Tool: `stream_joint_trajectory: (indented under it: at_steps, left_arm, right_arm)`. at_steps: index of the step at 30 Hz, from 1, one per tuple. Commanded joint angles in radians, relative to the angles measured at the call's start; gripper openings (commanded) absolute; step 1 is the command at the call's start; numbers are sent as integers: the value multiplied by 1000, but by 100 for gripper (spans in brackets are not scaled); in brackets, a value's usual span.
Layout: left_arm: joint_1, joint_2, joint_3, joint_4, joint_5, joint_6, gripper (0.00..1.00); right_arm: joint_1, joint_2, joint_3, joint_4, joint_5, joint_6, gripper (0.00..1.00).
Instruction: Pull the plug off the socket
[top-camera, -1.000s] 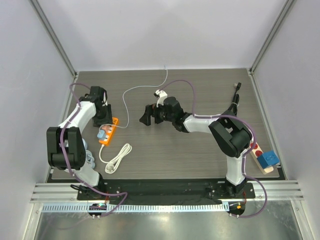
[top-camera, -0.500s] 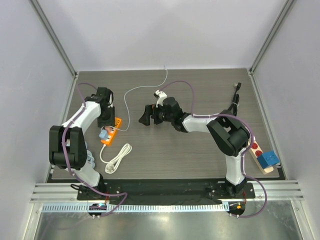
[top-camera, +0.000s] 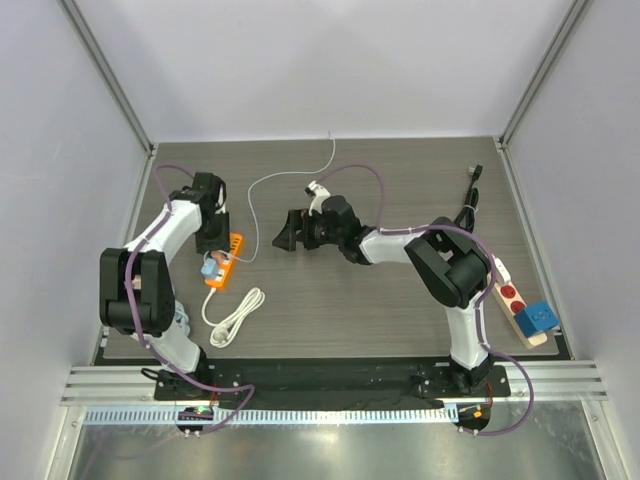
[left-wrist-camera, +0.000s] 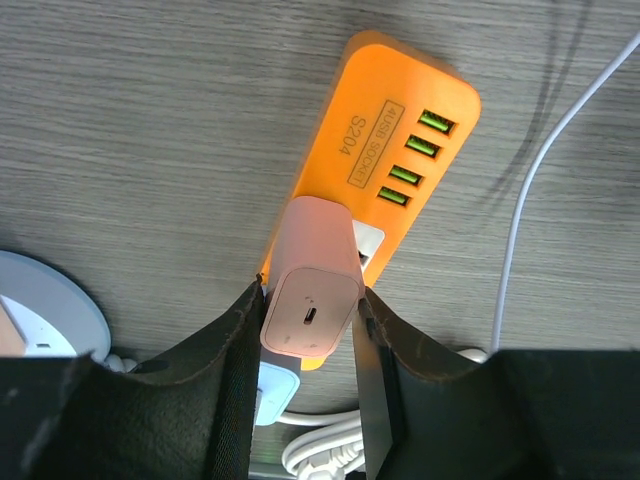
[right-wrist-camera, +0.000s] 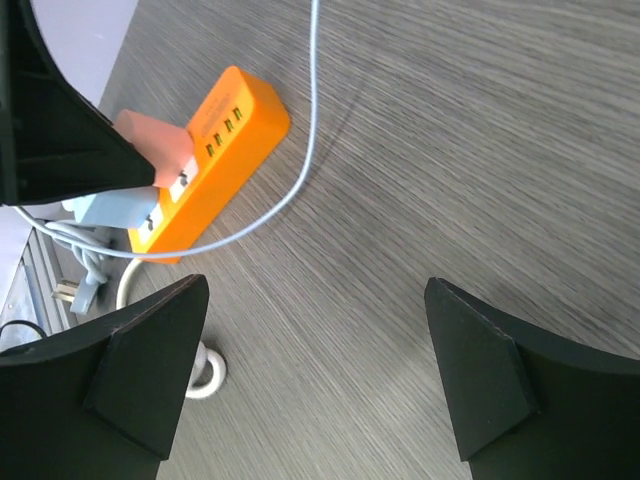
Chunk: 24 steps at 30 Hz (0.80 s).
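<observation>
We see the dark blue cube-shaped plug adapter (top-camera: 537, 317) seated on the near end of the long beige power strip (top-camera: 507, 298), at the table's near right corner. Two of the strip's round red outlets (top-camera: 510, 293) show just beyond the adapter. The strip's black cord (top-camera: 471, 190) lies bundled toward the far right of the grey wood-grain table (top-camera: 400, 310). Neither gripper is near this pair.

The left gripper (left-wrist-camera: 310, 300) is well apart from them, at the left side over the flat orange plastic USB power strip (left-wrist-camera: 400, 110). In its wrist view, its jaws press against both sides of a pale pink cube-shaped charger (left-wrist-camera: 318, 260) plugged into that strip. A smaller light-blue cube (left-wrist-camera: 275, 390) sits just beside the pink one, partly hidden under the left finger. A thin white cable (left-wrist-camera: 530, 200) curves past the orange strip's right side.

The right gripper (right-wrist-camera: 315, 290) hangs near the middle of the table, pointing toward the orange strip. Its black fingers (right-wrist-camera: 150, 370) are spread wide, with only bare tabletop between them.
</observation>
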<state>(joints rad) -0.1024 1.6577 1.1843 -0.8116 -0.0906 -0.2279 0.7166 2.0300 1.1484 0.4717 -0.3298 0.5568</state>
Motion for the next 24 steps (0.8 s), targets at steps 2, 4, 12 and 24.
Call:
stream_joint_trajectory:
  at_steps: [2,4,12,24]
  left_arm:
    - [1,-19,-18,32,133,-54,0]
    - [0,-6,-20,52,199,-76,0]
    - [-13,16,-17,55,282,-94,0]
    - [-45,-24,-11,42,215,-100,0]
  right_arm:
    - [29,-20,48,41,27,-15,91]
    - [44,-28,60,24,61,-53,88]
    - [87,42,146,103,-20,-26,33]
    - [98,252,307,153,-84,74,1]
